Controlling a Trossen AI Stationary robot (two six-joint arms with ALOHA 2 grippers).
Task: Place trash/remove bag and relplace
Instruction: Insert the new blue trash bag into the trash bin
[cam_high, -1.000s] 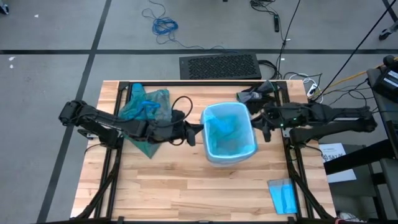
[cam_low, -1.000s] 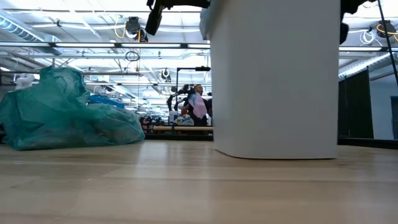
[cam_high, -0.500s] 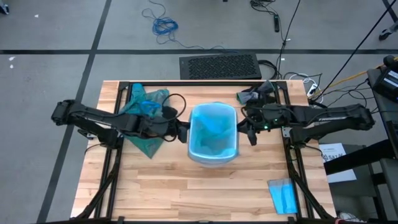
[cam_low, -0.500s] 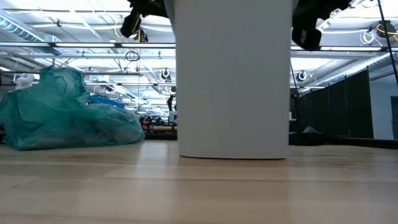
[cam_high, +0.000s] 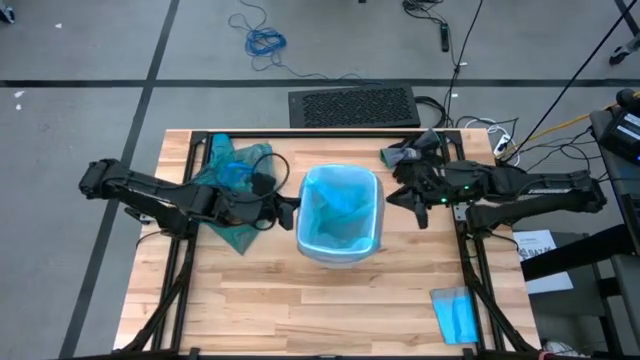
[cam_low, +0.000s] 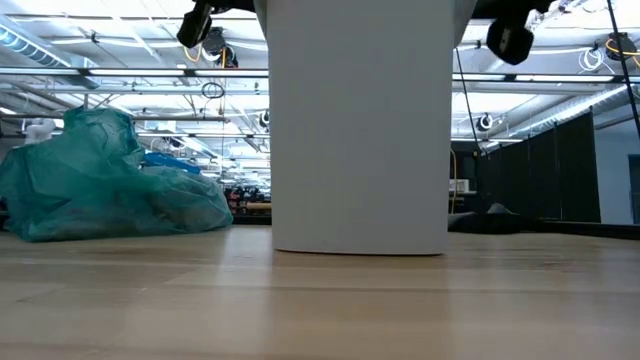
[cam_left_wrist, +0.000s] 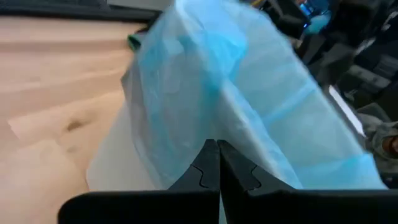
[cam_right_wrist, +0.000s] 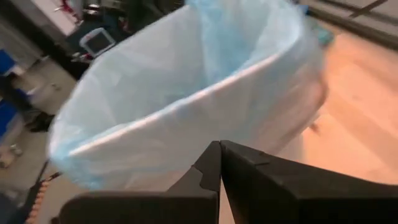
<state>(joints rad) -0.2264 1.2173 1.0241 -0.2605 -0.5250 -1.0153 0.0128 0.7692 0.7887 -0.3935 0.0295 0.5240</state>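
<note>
A white bin stands mid-table, lined with a pale blue liner. The teal-green bag lies bulging on the table at the far left. The trash is hidden. My left gripper is shut at the bin's left rim. My right gripper is shut, close beside the bin's right rim. My left gripper has its shut tips on the pale blue liner where it folds over the bin's left rim. A ridge of plastic runs away from the tips. The fingers come from the table's left, slanting a little down. My right gripper: whether it touches the rim, I cannot tell.
A small flat folded blue sheet lies at the near right corner. A grey object sits at the far right. Black frame rails run along both table sides. Bare wood lies in front of the bin.
The bin has slid along the table toward its left edge, staying upright. My left gripper has drawn back leftward with the bin's left rim. My right gripper first followed leftward to the right rim, then pulled back a little toward the right.
</note>
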